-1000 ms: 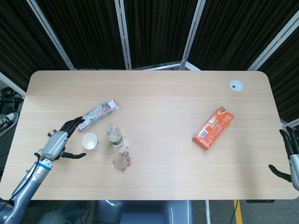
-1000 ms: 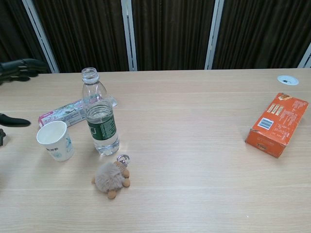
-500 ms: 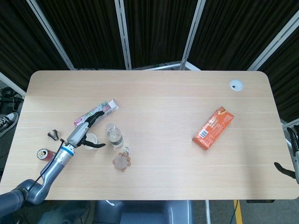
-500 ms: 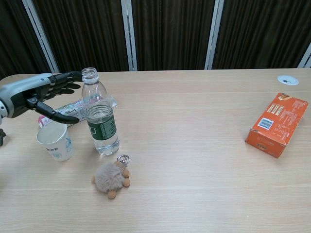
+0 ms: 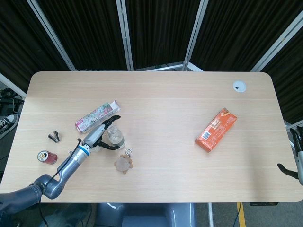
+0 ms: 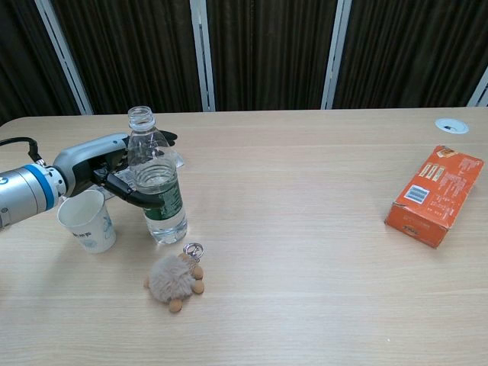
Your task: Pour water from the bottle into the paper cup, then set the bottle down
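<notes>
A clear water bottle (image 6: 156, 179) with a green label and no cap stands upright left of centre; the head view shows the bottle (image 5: 115, 137) from above. A white paper cup (image 6: 86, 221) stands just to its left, and my forearm covers it in the head view. My left hand (image 6: 107, 169) reaches around the bottle with the thumb across the front and the fingers behind, without a clear grip. From above, the left hand (image 5: 98, 137) lies against the bottle's left side. My right hand (image 5: 296, 156) hangs off the table's right edge, fingers apart and holding nothing.
A brown plush keychain (image 6: 175, 278) lies just in front of the bottle. A pink packet (image 5: 97, 116) lies behind the hand. An orange box (image 5: 216, 129) sits at the right. A red can (image 5: 47, 156) and a black clip (image 5: 54, 136) lie near the left edge.
My left hand has swept right from beyond the cup, passed over it, and reached around the bottle. The right hand has slid further off the right edge.
</notes>
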